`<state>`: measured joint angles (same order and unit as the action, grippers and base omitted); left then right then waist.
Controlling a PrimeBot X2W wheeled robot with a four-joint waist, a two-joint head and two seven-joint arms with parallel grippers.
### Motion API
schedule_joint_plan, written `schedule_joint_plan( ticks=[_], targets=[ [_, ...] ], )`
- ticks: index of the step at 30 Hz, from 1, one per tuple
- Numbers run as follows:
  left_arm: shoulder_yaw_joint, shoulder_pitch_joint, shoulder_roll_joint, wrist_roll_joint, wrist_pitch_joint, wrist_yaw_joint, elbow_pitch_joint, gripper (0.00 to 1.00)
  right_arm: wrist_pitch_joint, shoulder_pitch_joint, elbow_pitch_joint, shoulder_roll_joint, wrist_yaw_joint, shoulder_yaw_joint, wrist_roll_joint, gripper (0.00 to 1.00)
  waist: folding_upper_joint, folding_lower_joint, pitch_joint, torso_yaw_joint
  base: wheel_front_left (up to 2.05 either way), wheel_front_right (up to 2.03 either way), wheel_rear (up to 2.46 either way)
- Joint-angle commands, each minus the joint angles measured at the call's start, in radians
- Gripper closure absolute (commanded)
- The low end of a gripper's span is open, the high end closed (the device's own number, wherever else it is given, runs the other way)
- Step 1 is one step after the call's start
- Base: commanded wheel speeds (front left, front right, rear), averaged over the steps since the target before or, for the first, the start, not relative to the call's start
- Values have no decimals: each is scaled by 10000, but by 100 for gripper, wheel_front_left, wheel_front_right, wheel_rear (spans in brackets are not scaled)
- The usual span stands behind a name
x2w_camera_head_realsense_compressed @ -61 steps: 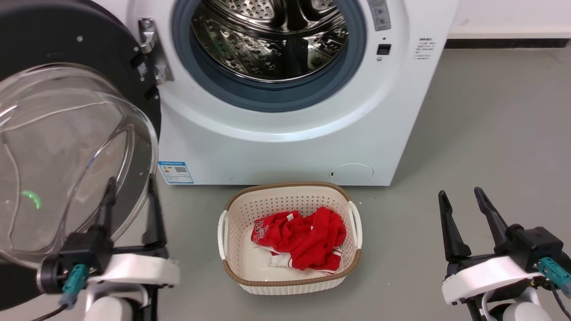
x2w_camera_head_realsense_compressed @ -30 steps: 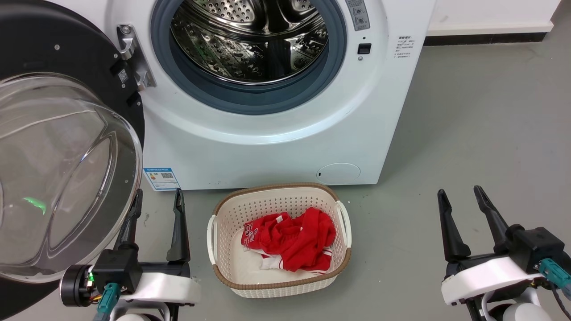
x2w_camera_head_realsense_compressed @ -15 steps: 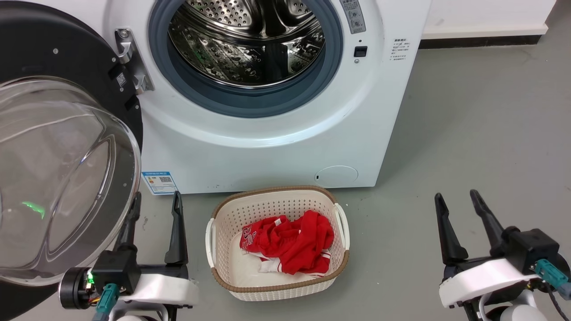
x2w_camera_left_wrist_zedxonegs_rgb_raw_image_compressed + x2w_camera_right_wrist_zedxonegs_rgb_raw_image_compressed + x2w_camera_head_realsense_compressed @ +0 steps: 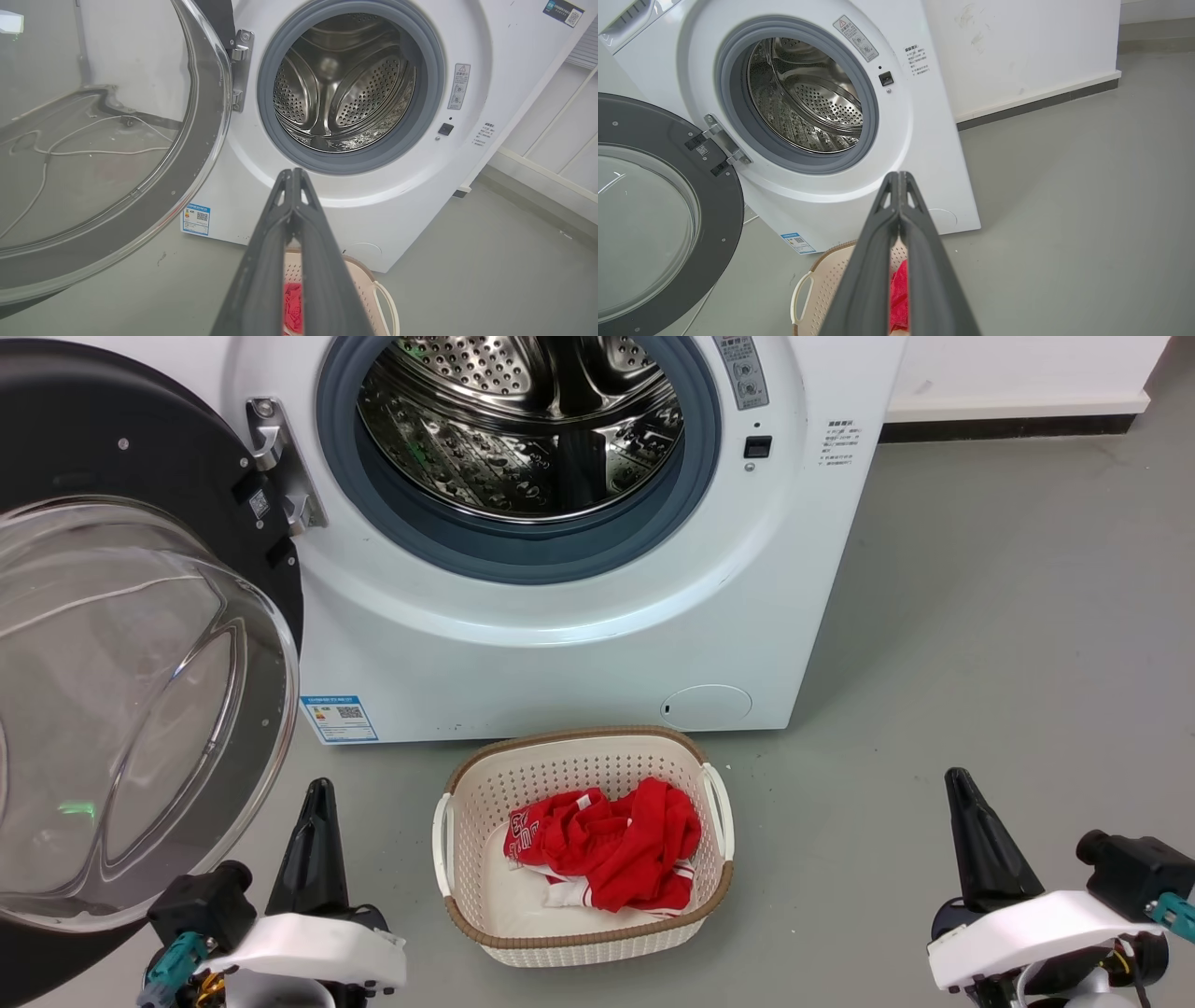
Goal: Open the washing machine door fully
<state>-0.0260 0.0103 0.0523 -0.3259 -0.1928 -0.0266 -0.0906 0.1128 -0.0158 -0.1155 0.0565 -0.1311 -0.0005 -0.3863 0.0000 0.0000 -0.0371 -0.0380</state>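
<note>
- Head view: washing machine door [image 4: 140,644] hangs wide open off its hinge [image 4: 280,476], at 9 o'clock of the drum opening [image 4: 518,439]. Glass bowl bulges toward the cam.
- Head view: left gripper [image 4: 319,793] at 7 o'clock of frame, fingers pressed together w/ nothing between. It's near the door's lower rim, not touching.
- Head view: right gripper [image 4: 959,784] at 5 o'clock, also closed & empty, well apart from the machine.
- Head view: basket [image 4: 467,915] w/ red garment [image 4: 616,840] on the floor, at 6 o'clock of the drum opening.
- Left wrist view: left gripper [image 4: 292,173] tips meet, holding nothing. Door [image 4: 107,140] at 9–10 o'clock, drum opening [image 4: 343,88] at 12. Basket [image 4: 364,289] shows behind the fingers at 6.
- Right wrist view: right gripper [image 4: 899,176] fingers together, empty. Door [image 4: 649,219] at 8–9 o'clock, open flat toward the cam. Drum opening [image 4: 808,98] at 11, basket [image 4: 822,280] & red garment [image 4: 899,289] at 6.
</note>
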Motion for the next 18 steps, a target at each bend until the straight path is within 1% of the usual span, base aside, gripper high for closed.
schedule_joint_plan(
  ticks=[1, 13, 18],
  targets=[
    [-53, 306, 25, -463, 85, -71, 87, 100, -60, -292, 84, 83, 1, -32, -472, 100, 0, 0, 4, 6, 0, 0, 0],
    [-180, 423, 19, -2557, 576, -237, -163, 100, -334, -416, -139, 151, 1, -101, -2562, 100, 0, 0, 41, 46, 0, 0, 0],
    [-224, 467, 17, -3190, 726, -286, -246, 100, -420, -440, -206, 167, 1, -128, -3188, 100, 0, 0, 53, 60, 0, 0, 0]
  ],
)
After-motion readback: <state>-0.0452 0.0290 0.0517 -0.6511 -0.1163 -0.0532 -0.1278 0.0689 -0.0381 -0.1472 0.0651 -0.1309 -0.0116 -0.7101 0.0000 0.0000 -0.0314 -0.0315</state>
